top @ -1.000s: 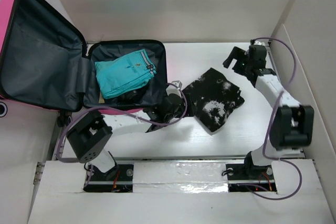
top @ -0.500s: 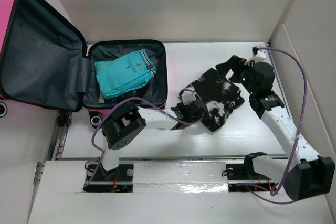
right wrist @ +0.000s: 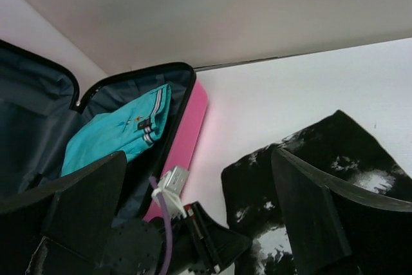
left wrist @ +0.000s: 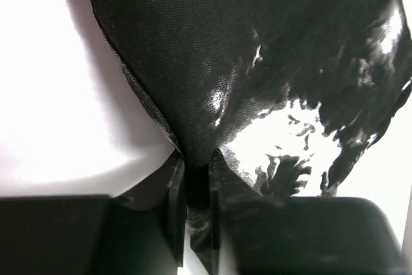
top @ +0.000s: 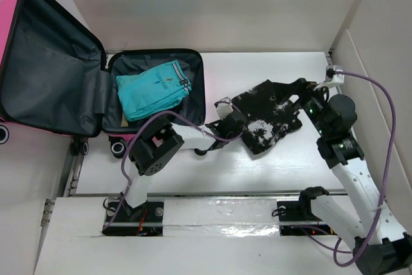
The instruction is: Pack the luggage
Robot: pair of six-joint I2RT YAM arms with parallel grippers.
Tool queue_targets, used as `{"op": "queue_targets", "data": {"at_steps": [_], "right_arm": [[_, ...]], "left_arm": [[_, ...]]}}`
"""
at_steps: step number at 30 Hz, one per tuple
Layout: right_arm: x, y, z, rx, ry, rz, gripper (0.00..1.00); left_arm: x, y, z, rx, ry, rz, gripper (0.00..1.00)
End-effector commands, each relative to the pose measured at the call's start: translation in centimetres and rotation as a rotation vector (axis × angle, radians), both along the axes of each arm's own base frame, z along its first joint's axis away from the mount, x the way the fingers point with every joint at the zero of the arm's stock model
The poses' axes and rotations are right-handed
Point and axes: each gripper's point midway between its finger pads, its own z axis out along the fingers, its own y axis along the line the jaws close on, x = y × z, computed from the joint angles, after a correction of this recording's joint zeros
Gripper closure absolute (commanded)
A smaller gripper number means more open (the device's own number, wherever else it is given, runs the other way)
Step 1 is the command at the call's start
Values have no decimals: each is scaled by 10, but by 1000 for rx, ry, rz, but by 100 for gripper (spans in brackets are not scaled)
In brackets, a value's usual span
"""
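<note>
The luggage (top: 51, 75) lies open at far left, a teal garment (top: 153, 89) already packed inside. On the table (top: 270, 165) a black garment (top: 267, 117) waits: left gripper (left wrist: 196, 185) pinched tight on its edge, right gripper (top: 301, 89) spread wide over it, seemingly holding nothing.

The luggage (top: 51, 75) is a small, bright pink case, and it is wide open. It sits at the far left of the white counter (top: 270, 172). Its lid leans up and back to the left and shows dark grey cloth inside. The bottom half lies flat, with folded blue-green clothes (top: 154, 89) resting in it. Black wheels (top: 117, 148) show along its near edge. The pink side wall faces right.
</note>
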Motion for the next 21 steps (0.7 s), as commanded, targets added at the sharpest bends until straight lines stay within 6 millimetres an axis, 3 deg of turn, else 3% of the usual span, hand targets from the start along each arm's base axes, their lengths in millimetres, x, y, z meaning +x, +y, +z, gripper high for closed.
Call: {"op": "queue_targets", "data": {"at_steps": [1,5,8,10,11,12,14,15,16,18,19,21], "right_arm": [[-17,7,6,13,-42,34,0],[-20,8,4,14,-65,20,0],[-13,7,-10,-2,-33,-16,0],[-7,4,-15,27,-30,-57,0],[-1,-2,-23,34,-11,-100,0],[1,-4,-34,32,12,-116,0],[7,-10,-45,43,29,-160,0],[9,-10,-59,39,50,-168,0],[10,-12,-65,41,50,-179,0],[12,-12,-65,58,20,-182,0],[11,-11,-68,59,27,-176,0],[11,-11,-71,37,38,-177,0]], "left_arm": [[22,6,9,38,-104,-44,100],[45,5,52,37,-238,-114,100],[52,0,105,48,-364,-196,100],[70,8,148,50,-439,-228,100],[73,14,151,78,-420,-246,100],[88,22,174,66,-446,-245,100],[98,39,191,78,-452,-265,100],[99,42,199,42,-450,-300,100],[111,65,216,11,-463,-281,100],[117,83,232,-30,-473,-297,100],[127,106,246,-24,-492,-255,100],[136,133,255,33,-490,-220,100]]}}
